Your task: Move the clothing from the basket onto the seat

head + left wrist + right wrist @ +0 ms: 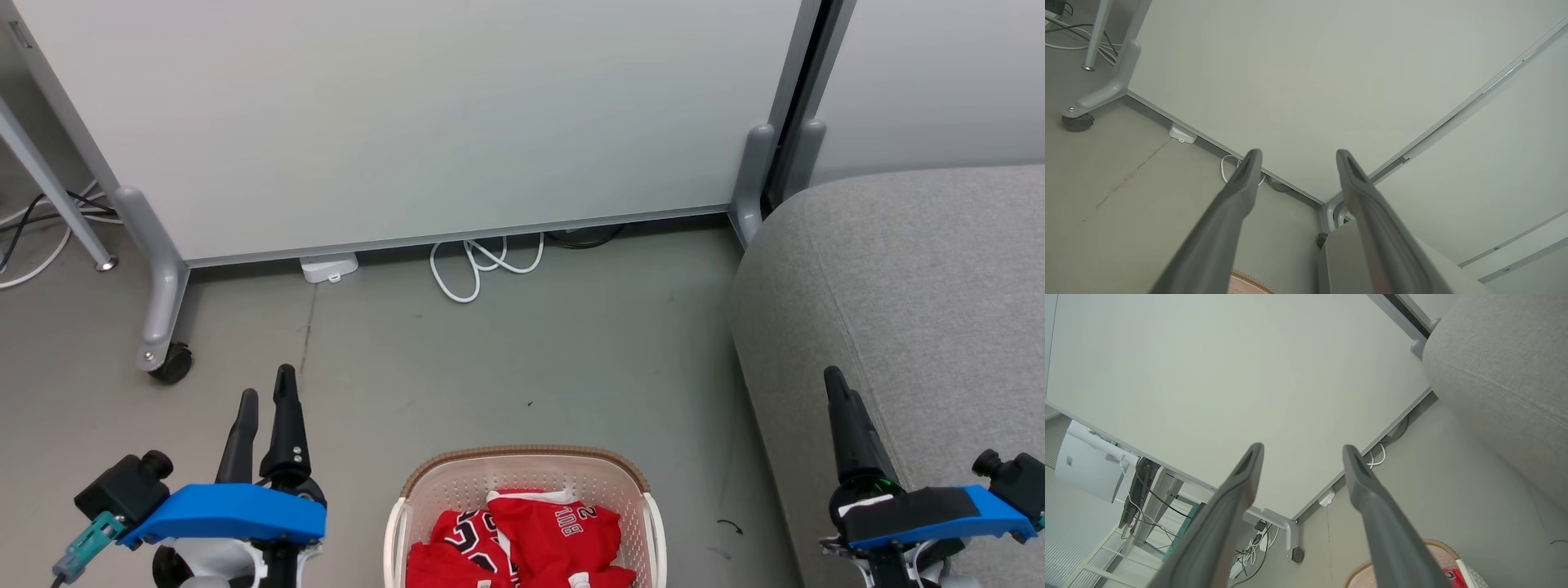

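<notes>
Both arms are poised and nothing is lifted yet. The left gripper (1298, 153) has its jaws wide apart and empty, and the right gripper (1303, 447) is just as wide and just as empty. The clothing (535, 539), red jerseys crumpled together, lies down in the basket (522, 452), which sits on the floor (490, 367) between the two arms. The seat (914, 294) is off to the robot's right, near the basket, with a strip of bare floor between them. This looks like the first reach. To do it well, a gripper should come down inside the rim, pinch a thick fold on top of the pile rather than a thin edge, and lift straight up until the cloth clears the rim before swinging right. The jerseys overlap, so one may drag the other along or tug the light basket. Further back, a partition (408, 122) on a caster (173, 363) and a looped white cable (482, 265) sit well apart from that path. The basket's rim and the seat's rounded front edge are the real obstacles.
</notes>
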